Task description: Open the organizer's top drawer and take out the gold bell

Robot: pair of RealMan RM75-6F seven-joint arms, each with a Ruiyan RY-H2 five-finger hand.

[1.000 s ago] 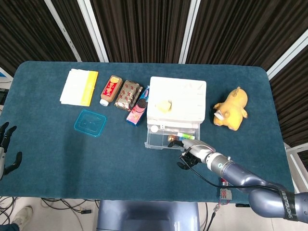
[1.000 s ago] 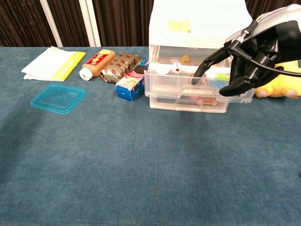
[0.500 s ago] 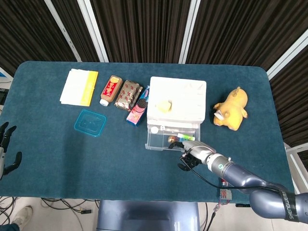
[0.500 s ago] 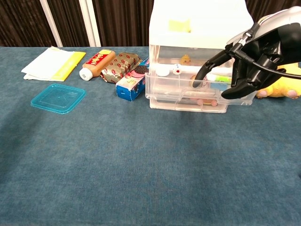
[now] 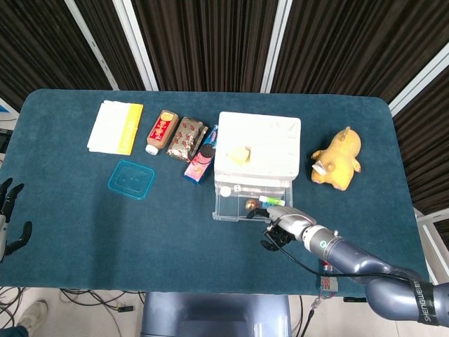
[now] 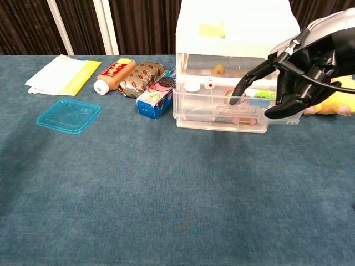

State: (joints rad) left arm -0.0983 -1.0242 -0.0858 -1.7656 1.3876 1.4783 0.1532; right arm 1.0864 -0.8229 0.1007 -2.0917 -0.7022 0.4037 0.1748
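Note:
The organizer (image 5: 259, 140) (image 6: 233, 27) has a white top and clear drawers and stands at mid-table. Its top drawer (image 5: 231, 213) (image 6: 202, 104) is slid out toward the front. The gold bell (image 5: 250, 204) lies in the open drawer near its front wall, beside a white cap (image 5: 225, 188) and a green marker (image 5: 271, 200). My right hand (image 5: 284, 222) (image 6: 302, 66) is at the drawer's front right, one finger hooked over the front wall close to the bell, thumb outside. In the chest view that fingertip mostly covers the bell. My left hand (image 5: 8, 217) hangs with its fingers spread and holding nothing at the table's left edge.
A yellow plush toy (image 5: 338, 158) (image 6: 333, 100) sits right of the organizer. To its left lie a cookie box (image 5: 201, 158), a snack packet (image 5: 186, 138), a sauce bottle (image 5: 160, 132), a yellow-and-white pad (image 5: 116, 126) and a blue lid (image 5: 131, 179).
The top drawer has slid further out toward the table's front, and my right hand has drawn back with it. The left hand has not moved.

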